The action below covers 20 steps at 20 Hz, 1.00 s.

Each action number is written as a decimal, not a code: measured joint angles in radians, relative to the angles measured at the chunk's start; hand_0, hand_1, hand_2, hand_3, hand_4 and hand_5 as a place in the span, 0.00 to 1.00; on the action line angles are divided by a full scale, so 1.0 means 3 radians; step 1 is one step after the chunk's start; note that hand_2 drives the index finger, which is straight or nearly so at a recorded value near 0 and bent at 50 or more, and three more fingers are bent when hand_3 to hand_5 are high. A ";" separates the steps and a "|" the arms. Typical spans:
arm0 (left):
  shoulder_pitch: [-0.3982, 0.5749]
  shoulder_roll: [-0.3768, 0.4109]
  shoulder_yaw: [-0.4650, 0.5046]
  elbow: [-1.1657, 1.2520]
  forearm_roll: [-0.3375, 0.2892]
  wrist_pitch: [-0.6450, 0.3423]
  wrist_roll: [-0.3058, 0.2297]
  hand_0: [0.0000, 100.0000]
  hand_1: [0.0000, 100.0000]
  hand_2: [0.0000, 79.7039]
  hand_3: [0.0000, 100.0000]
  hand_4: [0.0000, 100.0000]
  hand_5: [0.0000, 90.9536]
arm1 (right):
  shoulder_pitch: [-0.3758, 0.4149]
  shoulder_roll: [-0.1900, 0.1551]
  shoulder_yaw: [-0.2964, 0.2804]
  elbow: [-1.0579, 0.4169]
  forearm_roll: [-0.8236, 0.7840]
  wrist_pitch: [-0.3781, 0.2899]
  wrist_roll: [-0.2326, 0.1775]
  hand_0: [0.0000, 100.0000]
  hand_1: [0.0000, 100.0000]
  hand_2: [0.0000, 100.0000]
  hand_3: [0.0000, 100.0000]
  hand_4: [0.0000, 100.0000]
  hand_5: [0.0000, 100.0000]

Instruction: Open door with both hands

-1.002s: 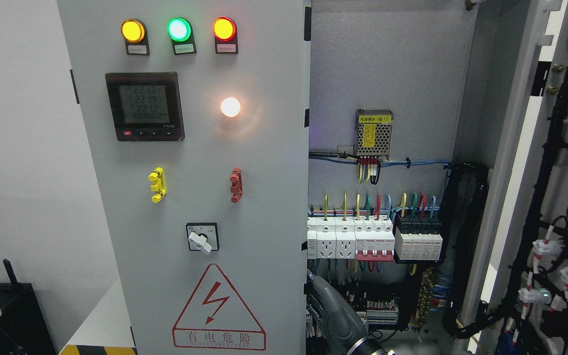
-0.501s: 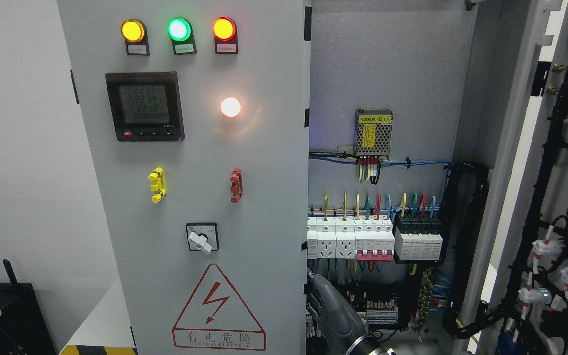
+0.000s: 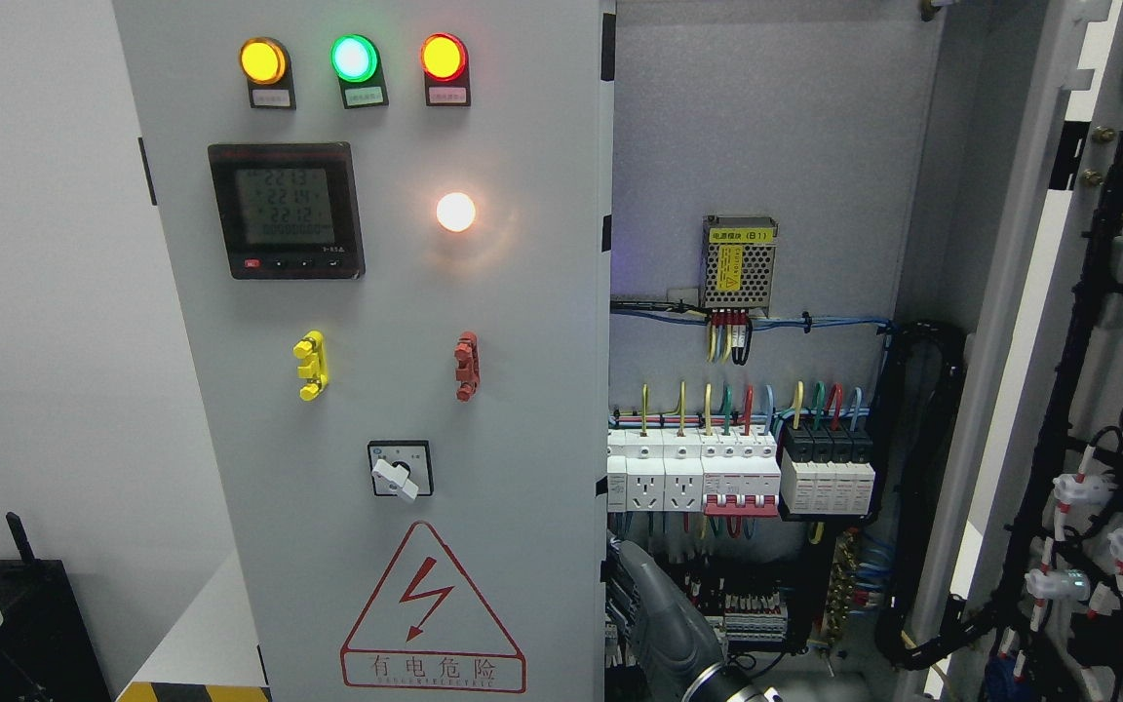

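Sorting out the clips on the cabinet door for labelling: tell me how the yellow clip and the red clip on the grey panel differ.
The yellow clip is bright yellow; the red clip is a dull dark red. The yellow clip sits on the left part of the door panel, below the meter; the red clip sits to its right, below the lit white lamp. Both stand upright at about the same height and look alike in shape and size.

left door [image 3: 522, 322]: I see plain pale grey
indicator lamps [image 3: 354, 58]: amber, green, red
warning triangle [image 3: 432, 609]: red outline, red bolt
breakers [image 3: 740, 478]: white, red bar
hand [image 3: 664, 624]: dark grey
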 measured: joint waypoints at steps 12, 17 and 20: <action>0.0000 0.0000 0.0000 0.0000 0.0000 0.0000 0.0001 0.00 0.00 0.00 0.00 0.00 0.00 | -0.0004 -0.0066 -0.0006 0.0015 -0.0016 -0.0008 0.0051 0.38 0.00 0.00 0.00 0.00 0.00; 0.0000 0.0000 0.0000 0.0000 0.0000 0.0000 0.0003 0.00 0.00 0.00 0.00 0.00 0.00 | -0.0006 -0.0084 -0.0007 0.0022 -0.0052 -0.0011 0.0052 0.38 0.00 0.00 0.00 0.00 0.00; 0.0000 0.0000 0.0000 0.0000 0.0000 0.0000 0.0003 0.00 0.00 0.00 0.00 0.00 0.00 | -0.0006 -0.0091 -0.0007 0.0024 -0.0065 -0.0011 0.0052 0.38 0.00 0.00 0.00 0.00 0.00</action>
